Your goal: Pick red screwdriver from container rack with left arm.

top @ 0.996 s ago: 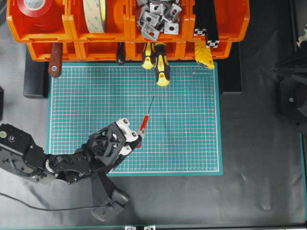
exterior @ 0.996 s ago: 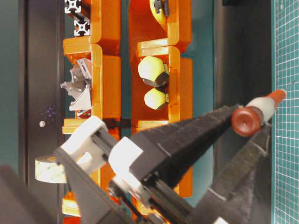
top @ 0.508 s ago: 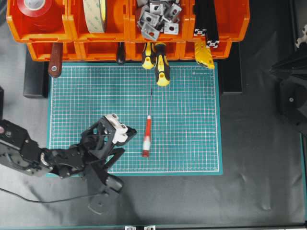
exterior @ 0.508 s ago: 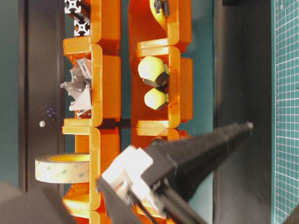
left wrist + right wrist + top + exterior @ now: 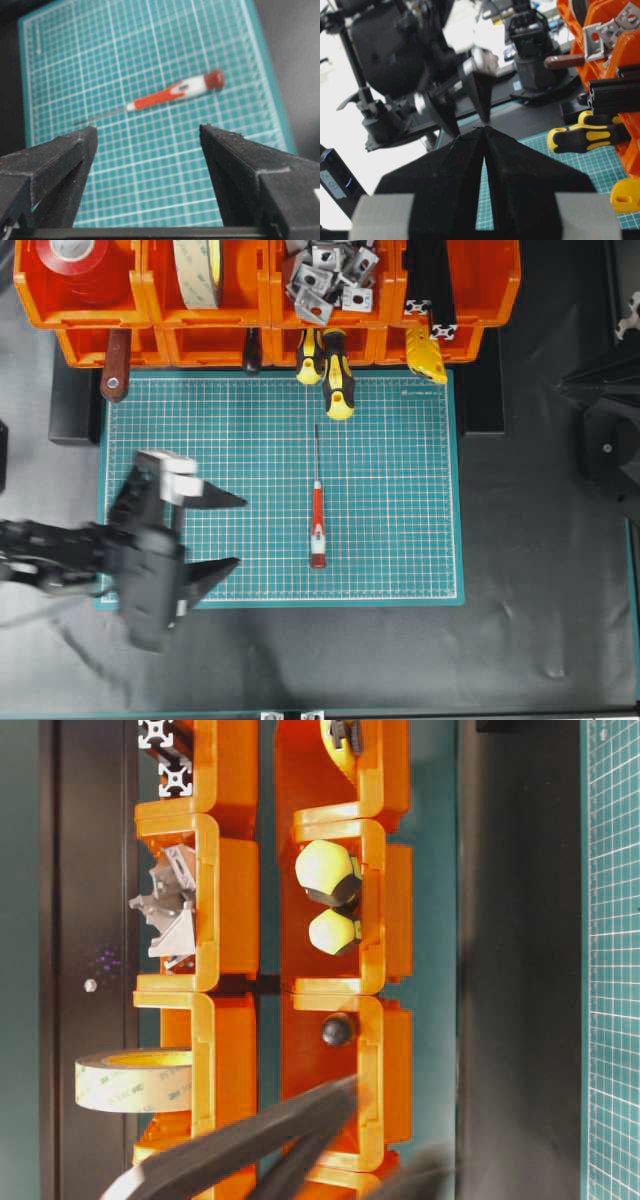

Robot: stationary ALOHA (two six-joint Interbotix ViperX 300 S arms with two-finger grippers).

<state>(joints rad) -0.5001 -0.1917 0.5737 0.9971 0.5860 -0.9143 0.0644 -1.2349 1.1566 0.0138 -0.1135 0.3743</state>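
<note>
The red screwdriver (image 5: 317, 528) lies flat on the green cutting mat (image 5: 400, 500), handle end towards the front, thin shaft pointing at the orange container rack (image 5: 260, 300). My left gripper (image 5: 240, 532) is open and empty, motion-blurred, to the left of the screwdriver and clear of it. In the left wrist view the screwdriver (image 5: 175, 92) lies beyond my open left gripper (image 5: 147, 131). My right gripper (image 5: 482, 131) is shut and empty, held off to the right of the mat.
Two yellow-and-black screwdrivers (image 5: 337, 375) and a brown-handled tool (image 5: 115, 365) stick out of the rack's front row. The back bins hold tape rolls (image 5: 198, 270), metal brackets (image 5: 325, 275) and black profiles (image 5: 430, 280). The rack also shows in the table-level view (image 5: 230, 900).
My left gripper held the red screwdriver above the mat, then opened and let it go. The screwdriver now lies on the mat and the gripper has drawn back to the left.
</note>
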